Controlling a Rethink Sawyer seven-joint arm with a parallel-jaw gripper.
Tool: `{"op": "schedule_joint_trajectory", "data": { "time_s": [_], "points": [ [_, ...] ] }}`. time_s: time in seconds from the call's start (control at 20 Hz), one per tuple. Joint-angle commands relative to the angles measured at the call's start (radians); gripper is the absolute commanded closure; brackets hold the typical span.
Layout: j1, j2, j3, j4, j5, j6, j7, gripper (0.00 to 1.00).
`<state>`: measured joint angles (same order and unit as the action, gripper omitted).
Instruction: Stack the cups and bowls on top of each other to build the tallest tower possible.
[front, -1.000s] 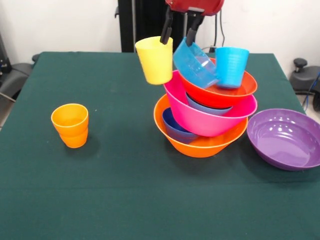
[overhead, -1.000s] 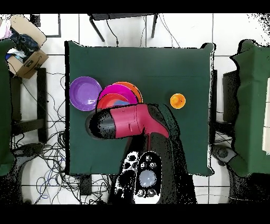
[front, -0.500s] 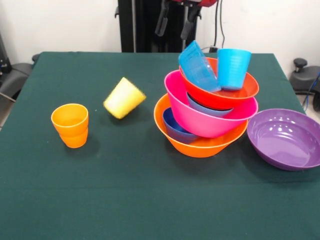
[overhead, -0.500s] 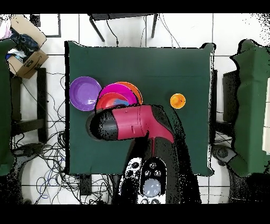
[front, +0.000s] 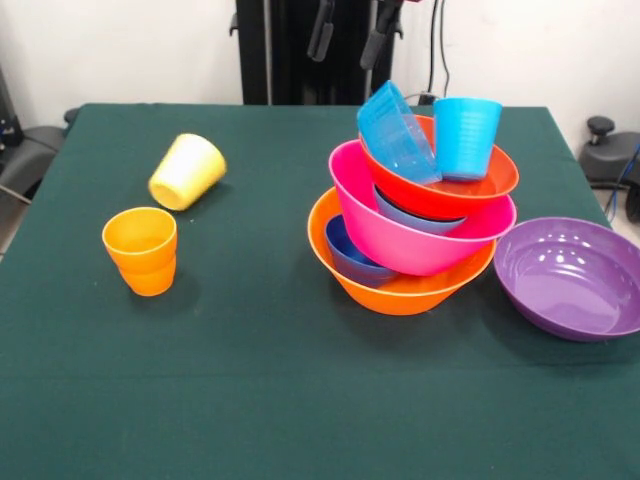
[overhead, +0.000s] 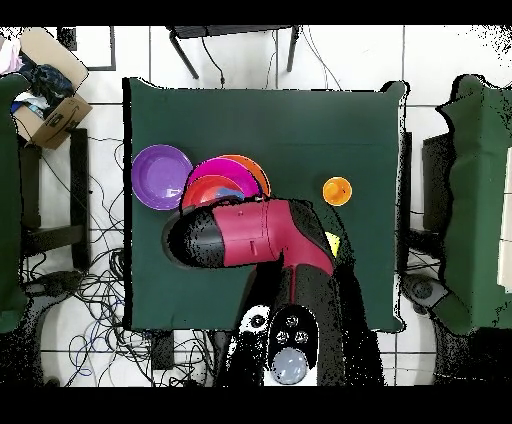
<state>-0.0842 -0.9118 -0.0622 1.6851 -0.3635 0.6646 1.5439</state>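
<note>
Your claw (front: 347, 30) hangs open and empty at the top of the front view, its two black fingers apart. The yellow plastic cup (front: 187, 171) lies on its side on the green table (front: 300, 400), well below the claw and far to its left in that view, just beyond the upright orange ridged cup (front: 141, 250). Take it by the wall, turn it upright, then lower it slowly onto the leaning tower of nested bowls (front: 415, 225) almost under the claw. The overhead view shows only a yellow sliver beside the red arm (overhead: 250, 235), which hides the claw there.
</note>
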Motion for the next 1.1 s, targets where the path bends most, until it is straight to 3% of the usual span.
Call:
{"op": "schedule_joint_trajectory", "data": {
  "time_s": [0.05, 0.35, 0.7, 1.1],
  "points": [
    [-0.015, 0.027, 0.041, 0.04, -0.013, 0.053, 0.043, 0.0],
    [-0.065, 0.034, 0.076, 0.033, -0.026, 0.061, -0.051, 0.0],
    [-0.265, -0.005, 0.194, 0.07, -0.049, 0.106, -0.343, 0.0],
    [-0.419, 0.038, 0.329, 0.033, -0.128, 0.122, -0.476, 0.0]
  ]
}}
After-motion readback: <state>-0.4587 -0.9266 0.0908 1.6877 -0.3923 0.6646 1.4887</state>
